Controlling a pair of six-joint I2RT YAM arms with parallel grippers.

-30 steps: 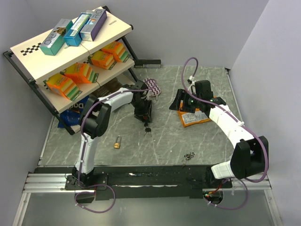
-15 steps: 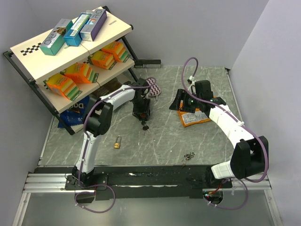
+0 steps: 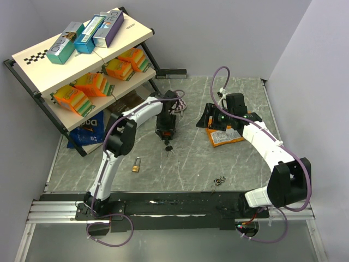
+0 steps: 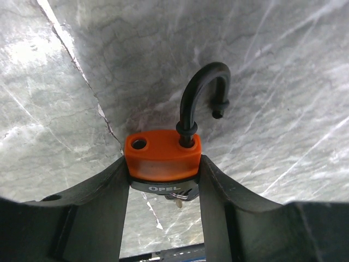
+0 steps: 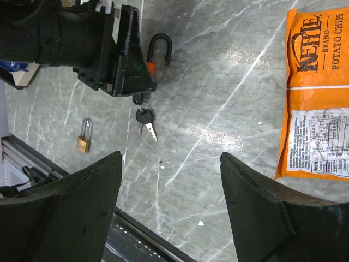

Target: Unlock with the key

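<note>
My left gripper (image 3: 166, 131) is shut on an orange padlock (image 4: 162, 158), its fingers (image 4: 98, 207) pressing on both sides of the body. The black shackle (image 4: 204, 93) is up, its free end out of the empty hole. A key sits in the bottom of the lock, and a bunch of keys (image 5: 144, 117) hangs from it just over the table; the bunch also shows in the top view (image 3: 169, 148). The right wrist view shows the padlock (image 5: 150, 66) in the left gripper. My right gripper (image 5: 170, 164) is open and empty, to the right of the lock.
A small brass padlock (image 3: 136, 165) lies on the table near the left arm. An orange chips bag (image 3: 224, 136) lies under the right arm. A small metal piece (image 3: 220, 180) lies near the front. A shelf (image 3: 82, 60) with boxes stands at the back left.
The left arm's wrist has swung slightly back and to the right, with the padlock held in nearly the same spot. The right arm has not moved.
</note>
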